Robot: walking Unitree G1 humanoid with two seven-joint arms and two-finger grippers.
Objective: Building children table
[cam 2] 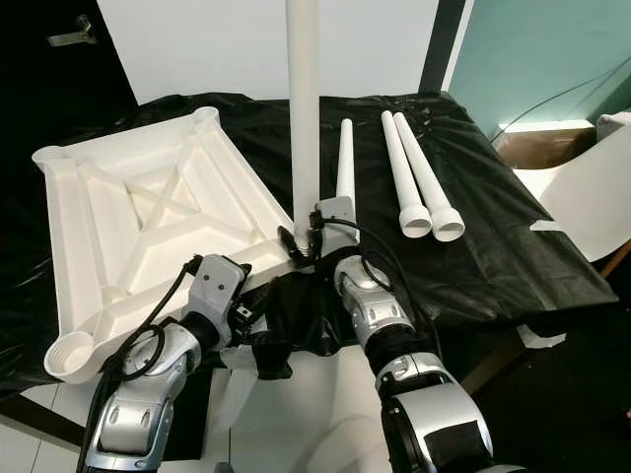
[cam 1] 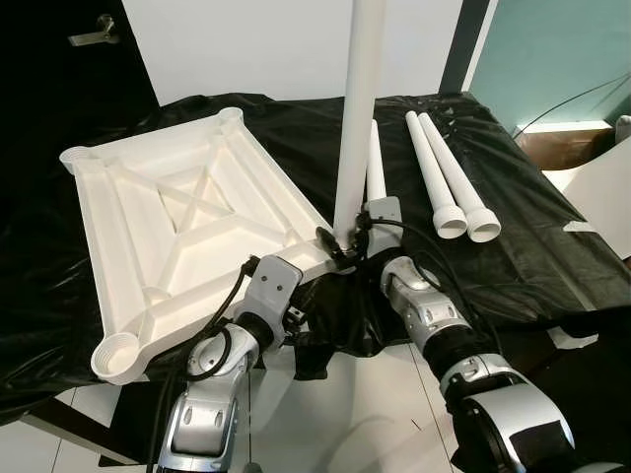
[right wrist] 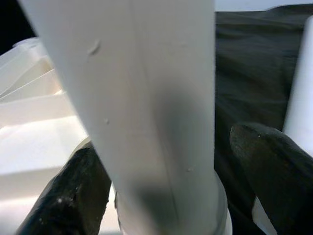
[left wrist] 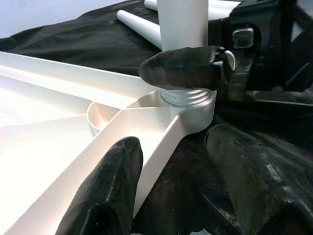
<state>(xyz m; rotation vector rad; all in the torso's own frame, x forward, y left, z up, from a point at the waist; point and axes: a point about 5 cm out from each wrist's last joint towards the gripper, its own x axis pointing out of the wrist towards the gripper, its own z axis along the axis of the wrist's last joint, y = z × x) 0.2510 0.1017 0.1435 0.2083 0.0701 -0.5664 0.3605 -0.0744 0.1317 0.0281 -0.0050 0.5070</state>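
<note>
Right tool around upright leg, not gripping

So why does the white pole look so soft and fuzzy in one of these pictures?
Right wrist view: the upright leg sits very near the lens, so it blurs, shaded below. Left wrist view: the tabletop washes out in glare, the black fingers soft. Left eye view: sharp, evenly lit.

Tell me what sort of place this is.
Probably a room at home set up as a workbench: a table draped in black cloth, a white wall with a dark door behind, and white table legs laid out for assembly.
</note>
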